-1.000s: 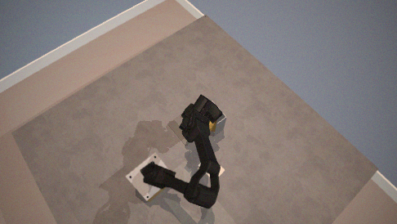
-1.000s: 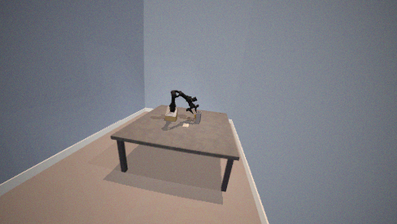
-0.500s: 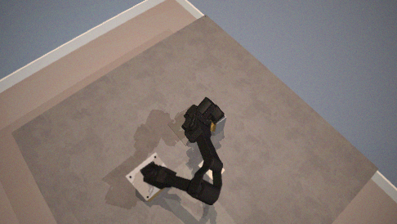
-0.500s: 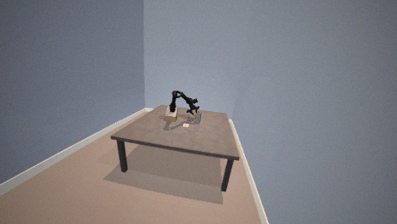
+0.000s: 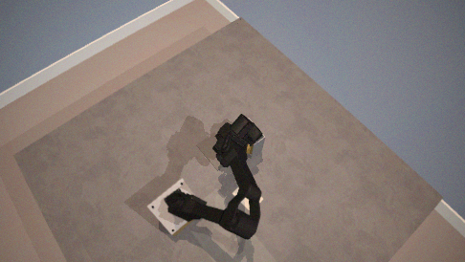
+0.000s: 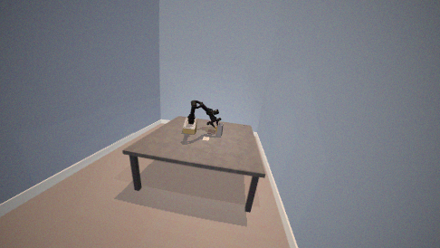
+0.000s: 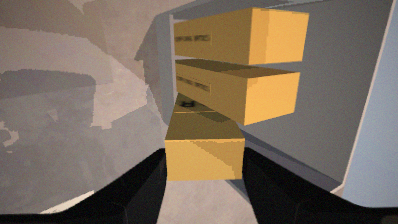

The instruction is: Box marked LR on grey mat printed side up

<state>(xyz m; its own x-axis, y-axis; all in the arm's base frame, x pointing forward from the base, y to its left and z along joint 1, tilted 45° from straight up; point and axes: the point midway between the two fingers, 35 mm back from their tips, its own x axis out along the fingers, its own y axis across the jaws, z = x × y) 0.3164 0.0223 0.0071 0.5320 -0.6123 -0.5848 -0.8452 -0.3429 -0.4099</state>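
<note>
The near box (image 7: pixel 205 160) is held between the jaws (image 5: pixel 246 128) (image 6: pixel 216 125), which stand part-way open with a fingertip against each side. It is still in the bin (image 5: pixel 258 147) (image 6: pixel 220 131) (image 7: pixel 340 75); the middle box (image 7: pixel 272 97) and the far box (image 7: pixel 277 35) stand beside it. Dark print shows lower on the near box, but the letters cannot be read, so that this is the LR box is only presumed.

The grip should be firmed squarely before any lift. A straight, slow rise is called for, since the middle box is close and could be dragged or tipped. The code should be checked once the box is out, and the box then turned print-up, lowered flat and released gently. A pale patch (image 5: pixel 261 199) (image 6: pixel 205 138) lies on the surface (image 5: pixel 311 143) (image 6: pixel 195 149) (image 7: pixel 45 130); whether it is the grey mat cannot be told.
</note>
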